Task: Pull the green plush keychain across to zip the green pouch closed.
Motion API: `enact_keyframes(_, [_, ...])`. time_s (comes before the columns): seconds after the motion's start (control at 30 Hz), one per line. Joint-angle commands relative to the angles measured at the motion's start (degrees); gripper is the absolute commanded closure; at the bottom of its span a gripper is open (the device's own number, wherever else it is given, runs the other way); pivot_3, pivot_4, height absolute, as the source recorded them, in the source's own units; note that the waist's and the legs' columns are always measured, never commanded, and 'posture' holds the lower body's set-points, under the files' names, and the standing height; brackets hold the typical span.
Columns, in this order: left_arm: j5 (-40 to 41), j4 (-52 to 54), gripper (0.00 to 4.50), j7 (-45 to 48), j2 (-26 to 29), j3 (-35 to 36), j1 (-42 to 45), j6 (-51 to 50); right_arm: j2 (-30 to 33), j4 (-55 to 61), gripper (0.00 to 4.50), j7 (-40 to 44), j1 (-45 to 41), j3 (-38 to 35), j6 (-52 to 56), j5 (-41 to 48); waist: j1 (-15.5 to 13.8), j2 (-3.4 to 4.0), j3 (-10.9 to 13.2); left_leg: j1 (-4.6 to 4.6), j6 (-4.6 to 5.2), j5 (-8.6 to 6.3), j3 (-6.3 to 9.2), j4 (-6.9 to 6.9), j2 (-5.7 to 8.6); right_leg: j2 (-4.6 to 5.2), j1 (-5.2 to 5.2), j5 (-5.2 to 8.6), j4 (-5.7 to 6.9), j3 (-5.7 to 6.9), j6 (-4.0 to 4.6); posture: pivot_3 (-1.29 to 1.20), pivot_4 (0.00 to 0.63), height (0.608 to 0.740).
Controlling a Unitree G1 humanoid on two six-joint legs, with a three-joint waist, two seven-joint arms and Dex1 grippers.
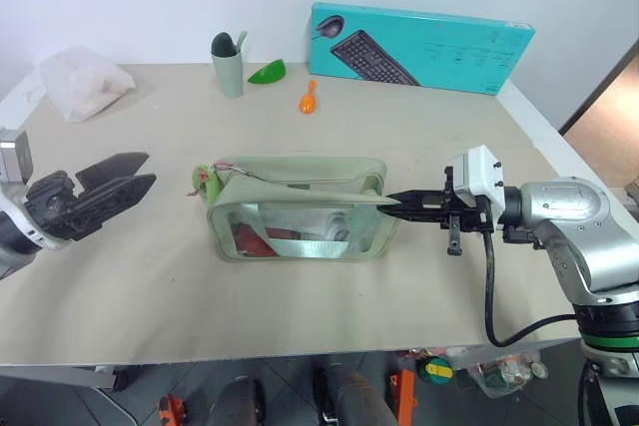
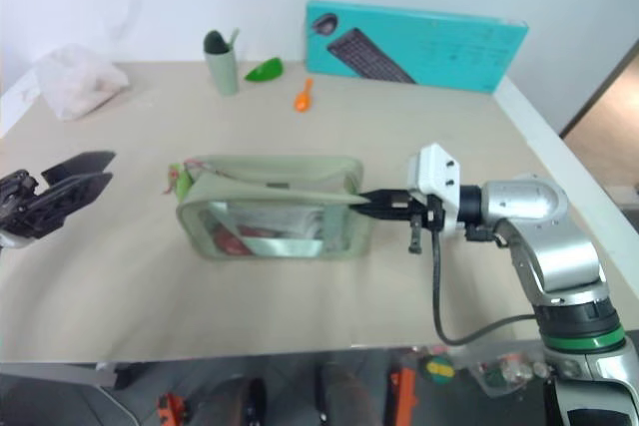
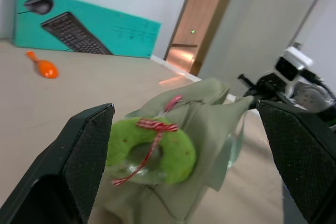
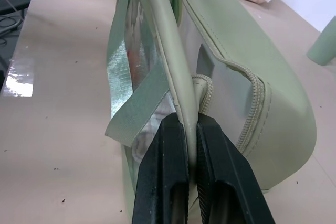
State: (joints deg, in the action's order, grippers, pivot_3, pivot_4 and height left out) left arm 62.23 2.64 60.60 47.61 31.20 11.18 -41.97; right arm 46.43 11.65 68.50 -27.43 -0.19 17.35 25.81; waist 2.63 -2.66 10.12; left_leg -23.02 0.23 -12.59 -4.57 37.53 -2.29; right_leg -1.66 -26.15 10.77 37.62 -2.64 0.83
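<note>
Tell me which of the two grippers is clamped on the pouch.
The right gripper, shut on the green pouch at its end edge; the left gripper hangs open, apart from it.

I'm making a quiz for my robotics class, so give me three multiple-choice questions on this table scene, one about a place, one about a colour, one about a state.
1. Where does the fuzzy bright-green plush keychain sit on the pale sage-green fabric pouch?
A. at the end toward the left gripper
B. at the end toward the right gripper
C. in the middle

2. What colour is the small plastic spoon near the teal keyboard box?
A. blue
B. orange
C. white

3. What is the right gripper doing?
A. hanging open above the table
B. holding the spoon
C. pinching the pouch's end

Answers: 1 A, the keychain lies at the pouch's left end. 2 B, it is plainly orange. 3 C, its black fingers are shut on a fold of the pouch.
</note>
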Motion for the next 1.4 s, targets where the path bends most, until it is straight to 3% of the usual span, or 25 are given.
enact_keyframes(0.03, [-2.9,-2.1,0.00,-2.1,-1.0,-1.8,1.0,0.3,-0.2,2.3,4.46,-0.1,0.1,0.1,0.0,0.3,0.0,-0.01,0.0,0.00,0.00,0.00,0.01,0.00,-0.02,-0.01,0.00,0.00,0.00,0.02,0.00,0.00,0.150,0.740])
enact_keyframes(0.43, [-10.4,-9.1,0.00,-3.3,-6.9,-8.6,7.1,3.0,0.2,4.3,4.46,-1.2,1.4,-1.0,1.3,1.2,0.0,-0.03,0.0,0.01,0.00,0.00,0.09,-0.07,-0.22,-0.22,-0.01,-0.03,0.01,0.13,-0.04,0.00,0.150,0.740])
enact_keyframes(0.73, [-14.1,-14.5,0.00,0.4,-8.1,-11.4,10.1,4.2,0.3,5.3,4.46,-2.4,2.1,-1.4,1.8,1.4,0.0,-0.04,0.0,0.00,-0.01,-0.01,0.10,-0.08,-0.24,-0.24,-0.01,-0.05,0.01,0.13,-0.06,0.00,0.150,0.740])
enact_keyframes(0.77, [-14.5,-14.9,0.53,0.8,-8.2,-11.7,10.3,4.1,0.3,5.4,4.50,-2.5,2.2,-1.3,1.8,1.4,0.0,-0.04,0.0,0.00,-0.01,-0.01,0.11,-0.08,-0.23,-0.24,-0.01,-0.05,0.01,0.14,-0.06,0.00,0.150,0.740])
enact_keyframes(0.87, [-15.1,-15.0,1.56,2.1,-8.6,-12.7,10.6,3.8,0.1,5.4,4.50,-2.8,2.2,-1.2,1.8,1.4,0.0,-0.04,0.0,0.00,-0.01,-0.01,0.09,-0.08,-0.24,-0.24,-0.01,-0.05,0.01,0.12,-0.06,0.00,0.150,0.740])
enact_keyframes(1.17, [-14.0,-13.6,4.40,2.2,-11.2,-12.8,13.2,3.1,-0.1,5.4,4.50,-2.9,2.1,-0.8,1.7,1.4,0.0,-0.05,0.0,0.00,-0.01,-0.01,0.11,-0.07,-0.23,-0.26,0.00,-0.06,0.01,0.12,-0.09,0.00,0.150,0.740])
enact_keyframes(1.4, [-11.2,-11.8,4.40,0.6,-12.8,-9.5,15.8,4.0,-0.1,5.9,4.50,-3.2,2.6,-0.7,1.7,1.3,-0.1,-0.06,0.0,-0.02,-0.01,-0.01,0.14,-0.07,-0.20,-0.24,0.01,-0.08,0.01,0.11,-0.12,0.00,0.150,0.740])
